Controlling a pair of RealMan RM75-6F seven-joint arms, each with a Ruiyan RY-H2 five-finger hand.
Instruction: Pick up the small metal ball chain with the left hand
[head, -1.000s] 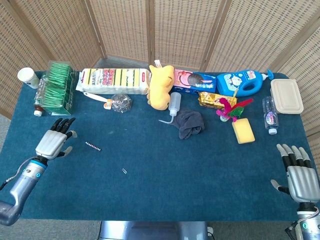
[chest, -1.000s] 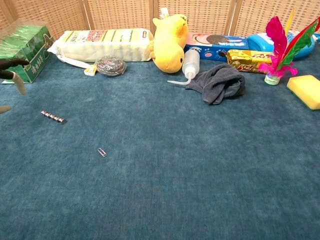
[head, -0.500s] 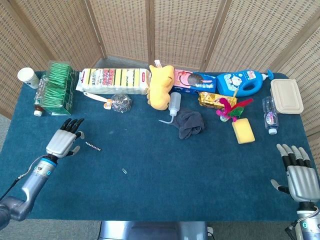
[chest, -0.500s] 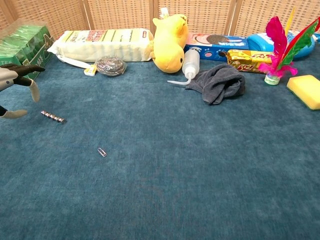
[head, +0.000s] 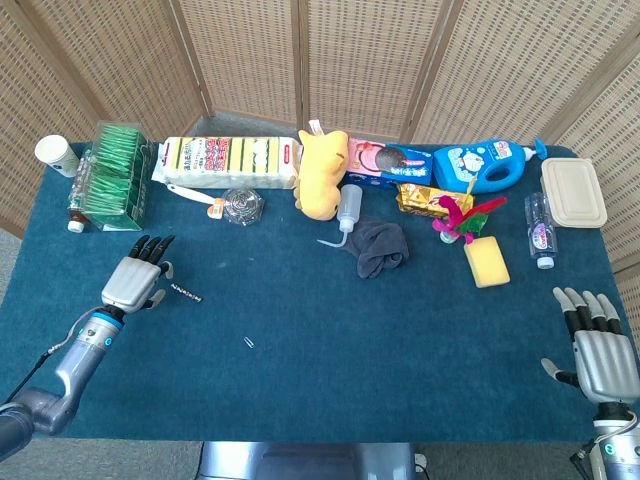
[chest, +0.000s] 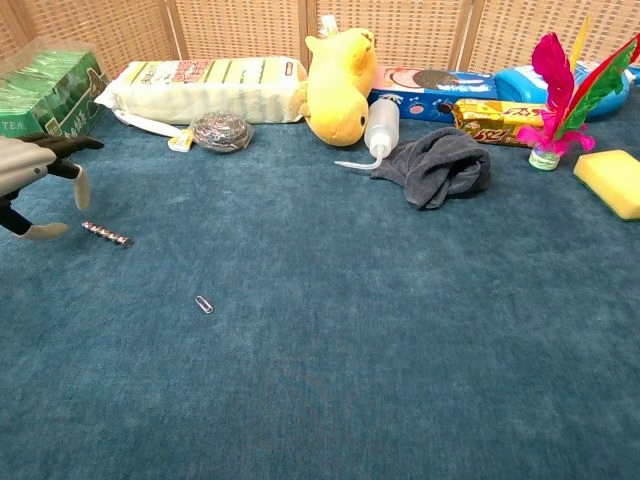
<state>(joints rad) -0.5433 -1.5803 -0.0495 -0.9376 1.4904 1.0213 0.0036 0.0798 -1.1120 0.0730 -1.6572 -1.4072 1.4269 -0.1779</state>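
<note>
The blue table (head: 330, 370) carries its clutter along the far edge. There a clear box (head: 112, 170) holds green packets, beside a paper cup (head: 56, 154) at the far left corner. A lidded beige container (head: 574, 191) sits at the far right with a small bottle (head: 540, 231) just in front; contents cannot be told. Between them lie a long sponge pack (head: 230, 160), a yellow plush toy (head: 322, 172), a blue detergent jug (head: 487, 167) and a grey cloth (head: 381, 246).

The left hand (head: 134, 280) hangs with fingers spread, holding nothing. It has moved rightward since a second ago and now sits just left of the small metal ball chain (head: 185, 292), which lies flat on the table at the left middle, unmoved. The right hand (head: 599, 350) hovers spread at the near right corner, unchanged.

A paper clip (chest: 204, 303) lies near the chain, toward the near edge. The near and middle table is open.
</note>
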